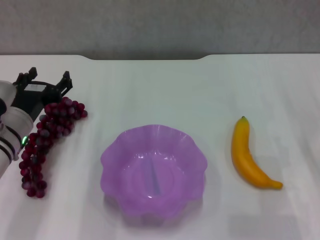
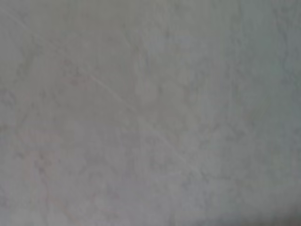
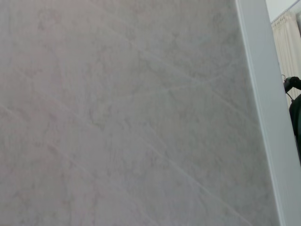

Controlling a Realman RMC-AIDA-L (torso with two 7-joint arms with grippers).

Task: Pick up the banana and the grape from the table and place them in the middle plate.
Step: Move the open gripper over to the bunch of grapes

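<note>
In the head view the grape bunch lies on the white table at the left, running from near my left gripper down towards the front. My left gripper is open, its two black fingers spread wide, the fingertips well above the table. The purple middle plate with a wavy rim sits front centre and holds nothing. The banana lies to the right of the plate, dark tip pointing away. My right gripper is out of view. Both wrist views show mostly a plain grey surface.
The table's dark notched far edge runs across the back, with a grey wall behind it. A white post and a dark object show at the side of the right wrist view.
</note>
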